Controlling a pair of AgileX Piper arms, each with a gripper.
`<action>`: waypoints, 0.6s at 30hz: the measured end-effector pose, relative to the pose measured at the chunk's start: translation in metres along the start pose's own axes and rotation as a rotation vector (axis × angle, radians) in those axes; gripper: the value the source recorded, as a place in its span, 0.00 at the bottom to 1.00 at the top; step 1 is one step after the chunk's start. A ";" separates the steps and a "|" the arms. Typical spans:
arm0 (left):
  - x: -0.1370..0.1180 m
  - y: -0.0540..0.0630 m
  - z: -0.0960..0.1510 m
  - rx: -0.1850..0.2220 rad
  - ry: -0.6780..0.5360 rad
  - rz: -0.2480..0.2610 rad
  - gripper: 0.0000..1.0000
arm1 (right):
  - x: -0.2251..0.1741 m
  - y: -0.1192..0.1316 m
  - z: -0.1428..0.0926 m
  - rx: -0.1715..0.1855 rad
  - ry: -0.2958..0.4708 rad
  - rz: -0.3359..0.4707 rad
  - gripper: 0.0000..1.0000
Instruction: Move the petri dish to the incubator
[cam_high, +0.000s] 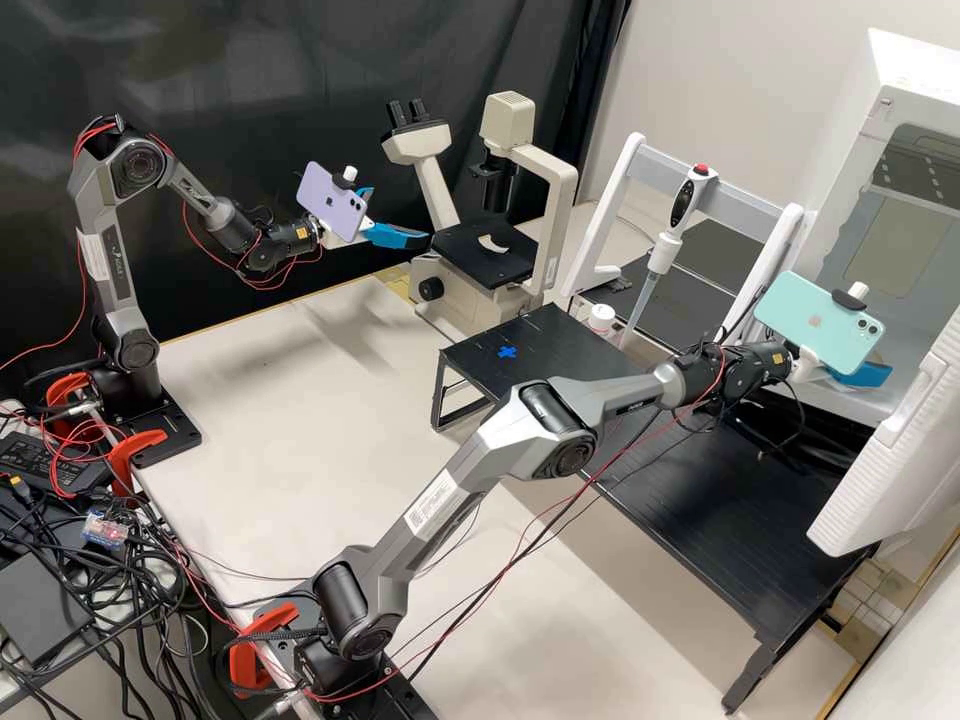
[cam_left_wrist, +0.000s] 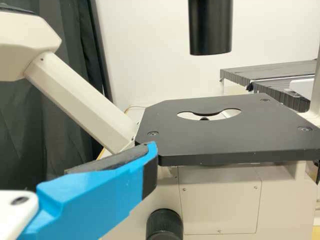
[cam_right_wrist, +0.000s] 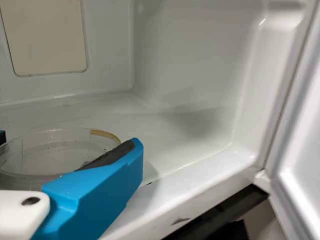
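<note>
While high view shows left fingers (cam_high: 397, 237) apart, right wrist view: fingers (cam_high: 862, 375) gripping dish (cam_right_wrist: 45, 150).

The left gripper (cam_high: 400, 214) is near the microscope (cam_high: 485, 262); the right gripper (cam_high: 862, 377) is at the open incubator (cam_high: 905, 70); one pipette (cam_high: 682, 210) stands between.

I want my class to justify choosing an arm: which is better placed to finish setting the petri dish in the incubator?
Right, I'd judge: the right gripper is at the petri dish, inside the incubator. The left gripper is beside the microscope.
</note>
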 end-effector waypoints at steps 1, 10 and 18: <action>0.000 0.000 0.000 0.000 0.000 0.000 1.00 | 0.001 0.000 0.000 0.000 0.001 0.001 0.00; 0.000 0.000 0.000 0.000 0.000 0.000 1.00 | 0.009 -0.004 0.004 -0.002 -0.003 0.004 0.00; 0.000 0.000 0.000 0.000 0.000 0.000 1.00 | 0.012 -0.009 0.011 -0.003 -0.012 -0.009 0.00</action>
